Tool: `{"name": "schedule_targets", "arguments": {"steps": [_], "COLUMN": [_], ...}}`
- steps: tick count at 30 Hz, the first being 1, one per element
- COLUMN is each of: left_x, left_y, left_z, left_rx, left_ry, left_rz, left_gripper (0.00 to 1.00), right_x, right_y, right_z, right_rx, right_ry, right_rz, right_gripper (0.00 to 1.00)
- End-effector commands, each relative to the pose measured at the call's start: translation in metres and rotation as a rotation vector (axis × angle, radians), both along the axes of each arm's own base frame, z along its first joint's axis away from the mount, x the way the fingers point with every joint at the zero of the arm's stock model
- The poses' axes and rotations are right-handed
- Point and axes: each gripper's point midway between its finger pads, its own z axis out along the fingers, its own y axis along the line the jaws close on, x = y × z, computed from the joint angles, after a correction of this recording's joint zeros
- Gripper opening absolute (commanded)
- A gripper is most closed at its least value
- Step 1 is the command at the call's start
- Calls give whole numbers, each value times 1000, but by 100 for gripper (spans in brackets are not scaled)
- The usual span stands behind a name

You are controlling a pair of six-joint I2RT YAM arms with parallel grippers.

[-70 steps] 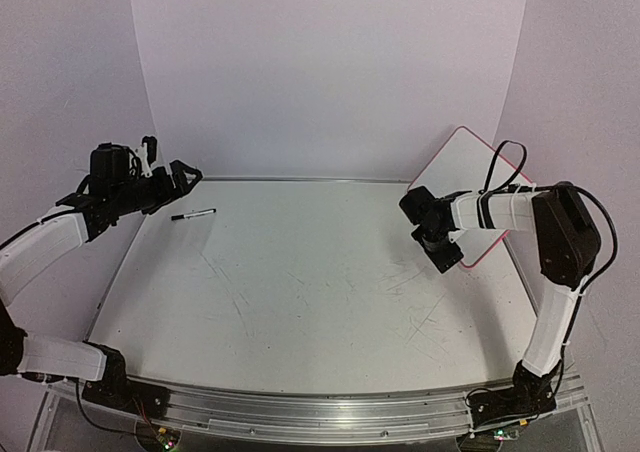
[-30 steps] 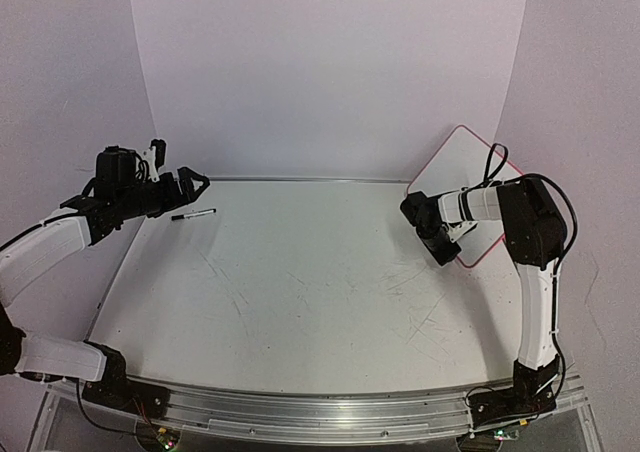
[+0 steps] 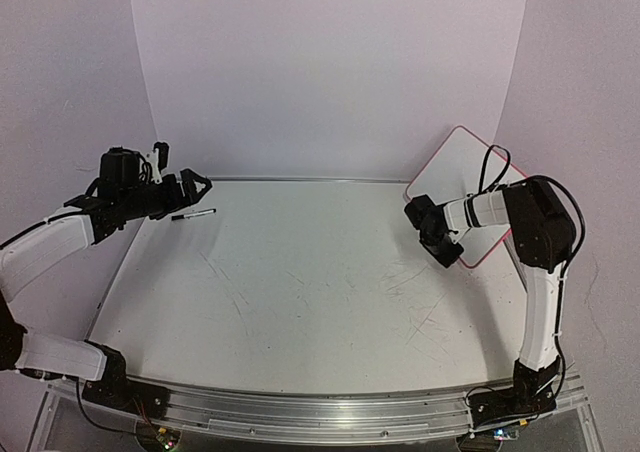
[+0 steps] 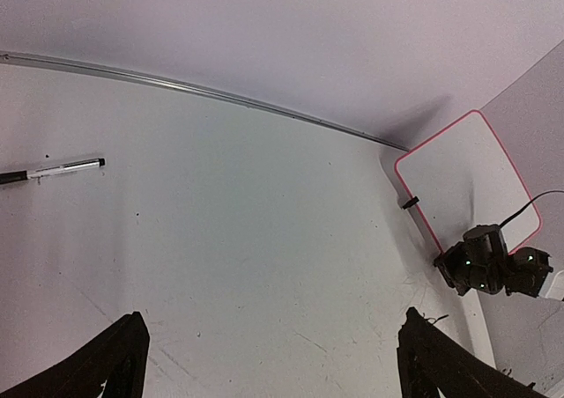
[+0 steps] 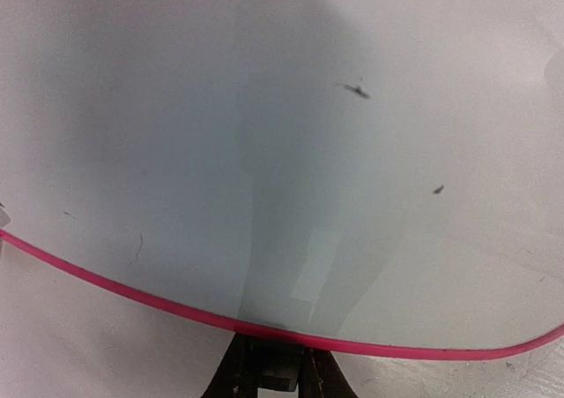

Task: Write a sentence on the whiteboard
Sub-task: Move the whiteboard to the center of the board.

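The whiteboard (image 3: 462,167) leans tilted against the right wall at the back right, white with a red-pink rim. My right gripper (image 3: 452,255) is at its lower edge. In the right wrist view the board (image 5: 264,107) fills the frame, and the right gripper (image 5: 278,372) is shut on its red rim, with a small black block between the fingers. The sentence is out of view; the board's face shows only small dark specks. A black-and-white marker (image 3: 193,214) lies on the table at the back left. My left gripper (image 3: 196,184) hovers open just behind it, holding nothing.
The scratched grey tabletop (image 3: 300,282) runs between the arms. In the left wrist view the marker (image 4: 53,171) lies at far left, the whiteboard (image 4: 467,173) stands at far right with a black clip foot (image 4: 410,202), and the left gripper (image 4: 273,314) is spread wide.
The right gripper's jaws have closed on the whiteboard's lower rim, and its wrist has shifted slightly. The left arm has hardly moved and stays open.
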Motion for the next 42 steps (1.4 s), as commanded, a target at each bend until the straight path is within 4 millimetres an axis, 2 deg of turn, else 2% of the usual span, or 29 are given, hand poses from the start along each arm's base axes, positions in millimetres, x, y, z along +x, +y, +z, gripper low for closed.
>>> {"name": "schedule_targets", "arguments": {"steps": [1,6,10,18,26,30,36,39,42], "left_x": [6,8,11,12,15,13,6,2,-3], "left_y": [-8,-15,-18,-32,-43,-54,-70,-67,-65], "left_z": [9,0,-6,-21,-24,-33,-54,-57,-56], "left_rx": [-24,-26,-21,-30,-49,-57,-57,-61,-72], "left_ry": [-20,1,12,52,67,89,144,147,147], "left_rz": [-8,-15,-12,-21,-25,-39,-46,-22,-10], "left_gripper": [99,99,99,99,99,99,99,98,99], "right_x": [-1,-2,0,-13,-53,-74,-108,-126,-140], "right_y": [23,49,78,128,178,201,235,253,262], "right_z": [6,5,10,13,10,10,13,13,5], "right_rx": [6,-1,19,75,103,121,116,114,116], "right_ry": [13,4,-44,-88,-61,-48,-28,-30,-2], "right_rz": [167,322,482,772,1054,1129,1098,1082,1080], "right_gripper": [0,0,0,0,0,0,0,0,0]}}
